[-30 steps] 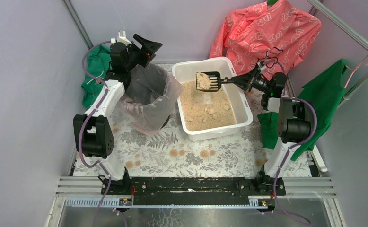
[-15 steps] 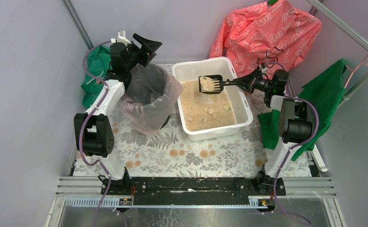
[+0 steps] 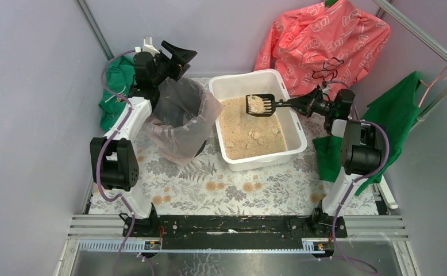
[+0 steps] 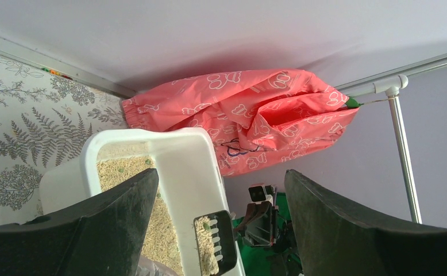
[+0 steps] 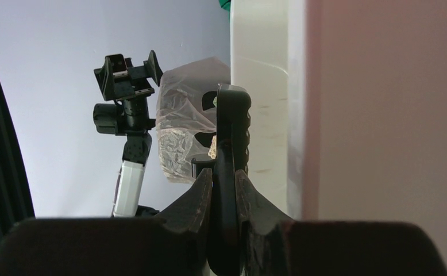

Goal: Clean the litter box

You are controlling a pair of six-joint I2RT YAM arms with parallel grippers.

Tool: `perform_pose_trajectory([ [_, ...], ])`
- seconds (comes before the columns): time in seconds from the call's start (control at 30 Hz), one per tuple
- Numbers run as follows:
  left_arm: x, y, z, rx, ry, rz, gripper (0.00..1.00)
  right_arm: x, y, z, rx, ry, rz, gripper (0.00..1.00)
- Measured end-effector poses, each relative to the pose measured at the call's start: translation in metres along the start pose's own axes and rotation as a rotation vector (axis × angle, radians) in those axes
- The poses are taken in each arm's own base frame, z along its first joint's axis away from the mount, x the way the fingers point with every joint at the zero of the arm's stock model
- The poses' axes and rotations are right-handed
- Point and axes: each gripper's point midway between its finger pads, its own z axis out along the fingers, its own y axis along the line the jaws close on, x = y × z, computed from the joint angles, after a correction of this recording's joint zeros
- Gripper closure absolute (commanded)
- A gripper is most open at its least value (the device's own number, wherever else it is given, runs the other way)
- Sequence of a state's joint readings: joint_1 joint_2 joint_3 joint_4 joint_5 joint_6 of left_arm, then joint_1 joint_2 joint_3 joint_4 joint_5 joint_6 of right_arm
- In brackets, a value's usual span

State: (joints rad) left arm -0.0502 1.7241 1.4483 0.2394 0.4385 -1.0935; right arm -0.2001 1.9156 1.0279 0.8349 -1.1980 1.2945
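R gripper: we saw it pinching scoop handle, clumps aboard, over box.
L gripper: we saw it spread wide, by bin.

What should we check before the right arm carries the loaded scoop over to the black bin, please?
1. Grip: the right tool is shut on the scoop handle: ok.
2. Load: a clump sits on the scoop: ok.
3. Height: whether the scoop clears the litter box rim: cannot tell.
4. Target: the bin has its bag mouth open: ok.
5. Path: the left tool is open and empty at the bin's far edge, possibly in the way: cannot tell.
6. Box clean: more clumps lie in the litter: not ok.
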Motion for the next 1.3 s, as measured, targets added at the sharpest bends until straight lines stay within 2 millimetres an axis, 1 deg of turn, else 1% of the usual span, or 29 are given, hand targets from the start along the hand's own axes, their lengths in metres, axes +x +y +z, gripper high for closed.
perform_pose_trajectory([
  [0.07, 0.000, 0.000, 0.000, 0.000, 0.000, 0.000, 0.12, -0.002, -0.003, -0.004, 0.004, -0.011, 0.008, 1.00],
  [0.13, 0.000, 0.000, 0.000, 0.000, 0.000, 0.000, 0.12, -0.001, -0.003, -0.002, 0.005, -0.009, 0.008, 1.00],
  [0.2, 0.000, 0.000, 0.000, 0.000, 0.000, 0.000, 0.12, 0.011, -0.004, 0.009, 0.005, 0.022, 0.003, 1.00],
  [0.27, 0.000, 0.000, 0.000, 0.000, 0.000, 0.000, 0.12, 0.028, -0.006, 0.019, 0.007, 0.063, 0.004, 1.00],
  [0.33, 0.000, 0.000, 0.000, 0.000, 0.000, 0.000, 0.12, 0.038, -0.006, 0.019, 0.008, 0.080, 0.010, 1.00],
  [0.37, 0.000, 0.000, 0.000, 0.000, 0.000, 0.000, 0.12, 0.039, -0.006, 0.017, 0.009, 0.079, 0.010, 1.00],
  [0.53, 0.000, 0.000, 0.000, 0.000, 0.000, 0.000, 0.12, 0.021, -0.005, 0.000, 0.009, 0.013, 0.003, 1.00],
  [0.7, 0.000, 0.000, 0.000, 0.001, 0.000, 0.001, 0.12, 0.021, 0.000, 0.001, -0.003, 0.015, -0.005, 1.00],
  [0.87, 0.000, 0.000, 0.000, 0.001, -0.001, 0.001, 0.12, 0.005, 0.009, -0.012, -0.032, -0.038, -0.015, 1.00],
  [0.93, 0.000, 0.000, 0.000, 0.001, 0.000, 0.001, 0.12, 0.006, 0.012, -0.010, -0.043, -0.032, -0.020, 1.00],
  [1.03, 0.000, 0.000, 0.000, 0.002, -0.001, 0.001, 0.12, 0.019, 0.012, 0.003, -0.045, 0.012, -0.016, 1.00],
  [1.1, 0.000, 0.000, 0.000, 0.002, 0.000, 0.001, 0.12, 0.025, 0.011, 0.007, -0.046, 0.033, -0.019, 1.00],
  [1.2, 0.000, 0.000, 0.000, 0.002, 0.000, 0.001, 0.12, 0.021, 0.007, 0.000, -0.039, 0.013, -0.008, 1.00],
  [1.3, 0.000, 0.000, 0.000, 0.002, 0.000, 0.001, 0.12, 0.019, 0.007, -0.001, -0.038, 0.005, -0.008, 1.00],
])
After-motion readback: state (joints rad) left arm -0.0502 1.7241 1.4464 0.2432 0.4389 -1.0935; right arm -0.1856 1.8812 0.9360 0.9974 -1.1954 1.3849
